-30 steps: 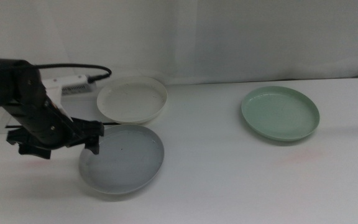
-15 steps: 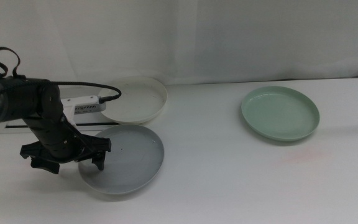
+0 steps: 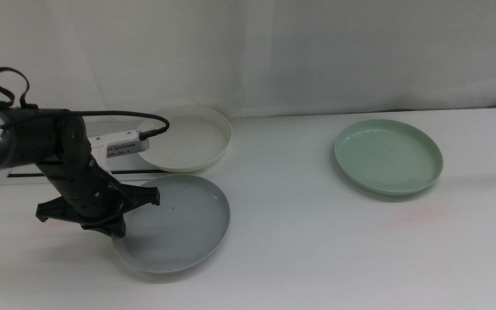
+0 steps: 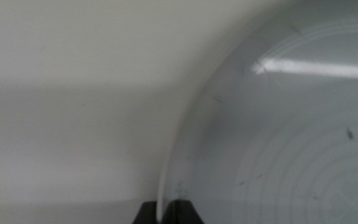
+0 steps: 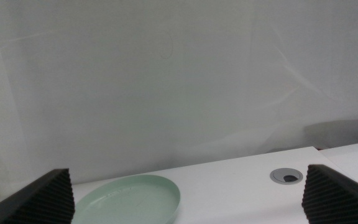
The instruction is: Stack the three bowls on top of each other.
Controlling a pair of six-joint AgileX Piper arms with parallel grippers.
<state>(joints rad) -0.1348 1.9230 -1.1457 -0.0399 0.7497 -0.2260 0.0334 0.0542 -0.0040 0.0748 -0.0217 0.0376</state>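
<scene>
**Left arm pinches grey bowl rim**

Left gripper is closed thin on the near-left rim of the light grey bowl, one jaw inside, one outside; an edge grip suits so shallow a dish. Bowl sits just in front of the white bowl, probably the stack base. Mint green bowl lies well apart, right. Right gripper waits off-table, jaws wide apart, empty.

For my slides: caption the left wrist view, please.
Left gripper jaws closed on the light grey bowl rim.
</scene>
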